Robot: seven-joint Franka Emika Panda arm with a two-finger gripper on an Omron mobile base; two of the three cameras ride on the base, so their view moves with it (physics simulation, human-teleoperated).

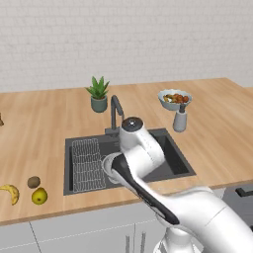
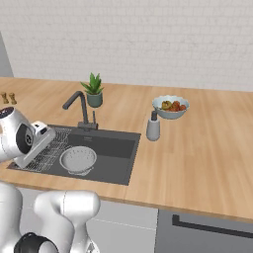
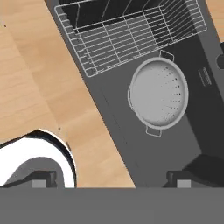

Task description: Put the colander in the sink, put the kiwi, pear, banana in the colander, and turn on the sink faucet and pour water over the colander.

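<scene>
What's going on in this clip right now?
A white robot arm is working at a kitchen sink. The colander already sits empty in the basin beside the wire rack. The open gripper hangs above the sink's front edge, holding nothing. The kiwi, pear and banana lie on the counter left of the sink. No water runs from the faucet.

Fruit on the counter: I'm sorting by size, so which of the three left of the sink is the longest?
The banana, curved and yellow at the far left. The brown kiwi and yellow-green pear beside it are small and roundish.
</scene>
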